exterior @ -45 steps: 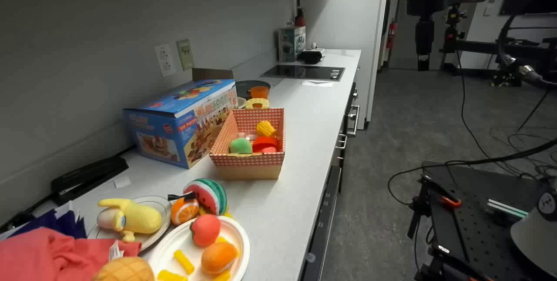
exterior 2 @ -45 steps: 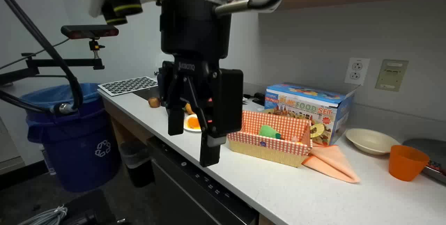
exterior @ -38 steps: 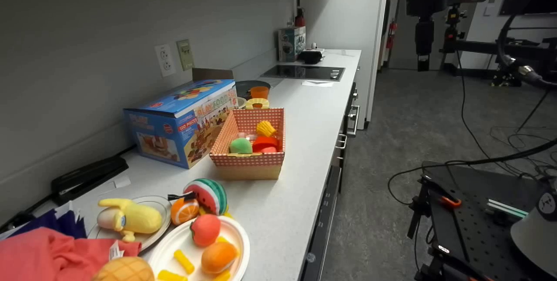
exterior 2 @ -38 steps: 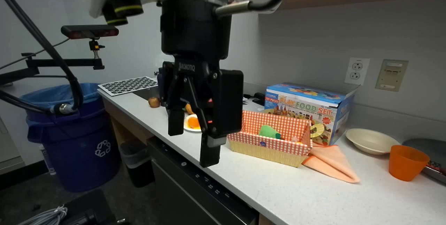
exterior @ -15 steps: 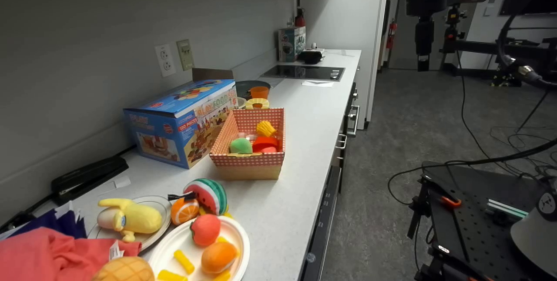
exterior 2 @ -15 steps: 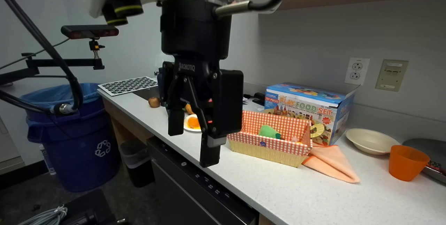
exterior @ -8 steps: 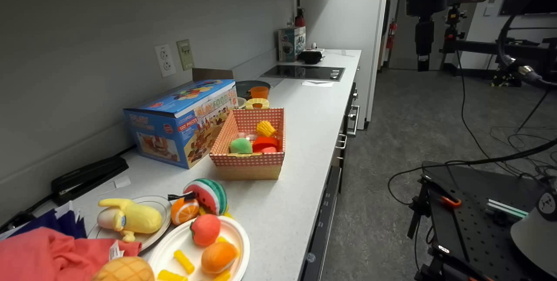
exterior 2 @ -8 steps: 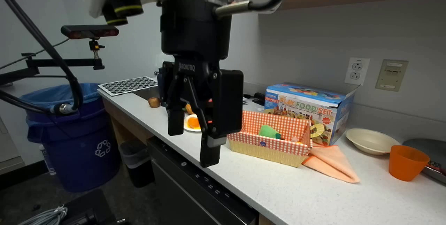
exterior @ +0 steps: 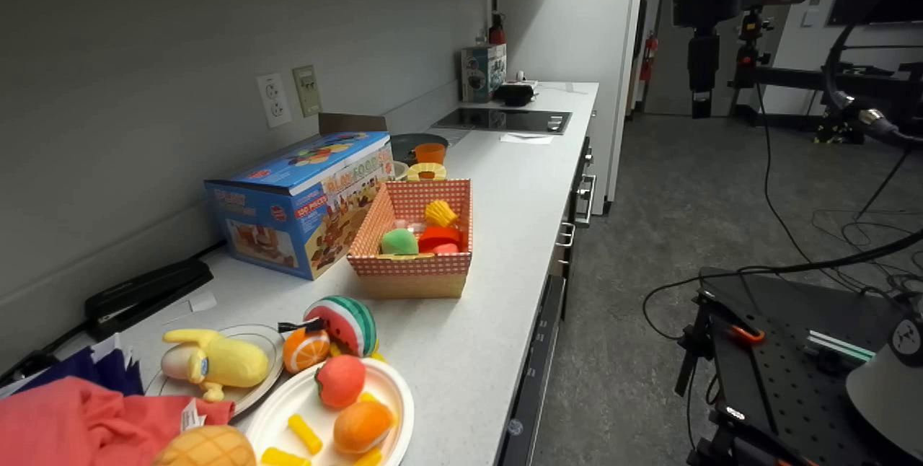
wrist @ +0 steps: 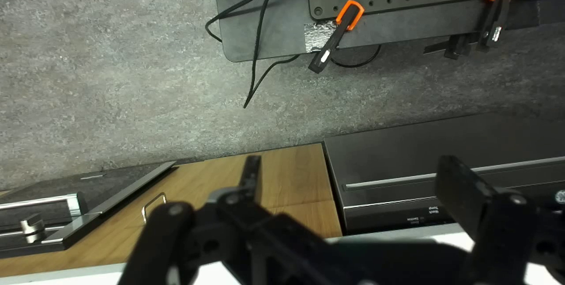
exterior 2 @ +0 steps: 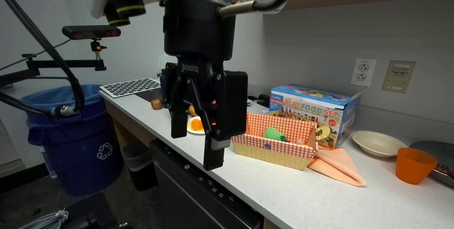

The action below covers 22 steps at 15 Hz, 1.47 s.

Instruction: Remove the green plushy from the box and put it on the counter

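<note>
Plushy point(exterior 2: 272, 134) in the box point(exterior 2: 271, 155), underside out of sight

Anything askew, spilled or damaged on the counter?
No spill or damage visible. Two mild oddities: a brown flap sticks up behind the blue carton, likely its end left open; and a yellow ring shows above one end of the box rather than lying flat, its support hidden.
</note>
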Each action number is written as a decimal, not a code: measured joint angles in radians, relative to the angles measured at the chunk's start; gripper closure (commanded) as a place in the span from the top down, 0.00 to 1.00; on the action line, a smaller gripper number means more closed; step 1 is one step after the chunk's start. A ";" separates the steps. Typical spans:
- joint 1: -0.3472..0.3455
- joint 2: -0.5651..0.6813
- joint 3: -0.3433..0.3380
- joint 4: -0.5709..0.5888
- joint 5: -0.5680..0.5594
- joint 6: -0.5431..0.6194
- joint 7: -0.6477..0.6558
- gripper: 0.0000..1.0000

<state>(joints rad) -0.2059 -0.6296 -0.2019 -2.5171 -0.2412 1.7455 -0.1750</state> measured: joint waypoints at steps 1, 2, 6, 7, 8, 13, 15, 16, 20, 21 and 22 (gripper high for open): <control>0.000 0.000 0.000 0.000 0.000 0.000 0.000 1.00; 0.000 0.000 0.000 0.000 0.000 0.000 0.000 1.00; 0.000 0.000 0.000 0.000 0.000 0.000 0.000 1.00; 0.000 0.000 0.000 0.000 0.000 0.000 0.000 1.00; 0.000 0.000 0.000 0.000 0.000 0.000 0.000 1.00; 0.000 0.000 0.000 0.000 0.000 0.000 0.000 1.00; 0.000 0.001 0.000 0.000 0.000 0.000 0.000 1.00; 0.000 0.001 0.000 0.000 0.000 0.000 0.000 1.00; 0.012 0.009 0.006 -0.013 0.000 0.037 -0.015 1.00; 0.039 0.028 0.018 -0.041 0.000 0.098 -0.020 1.00; 0.070 0.056 0.034 -0.069 0.000 0.159 -0.020 1.00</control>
<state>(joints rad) -0.1358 -0.5738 -0.1682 -2.5859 -0.2413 1.9044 -0.1951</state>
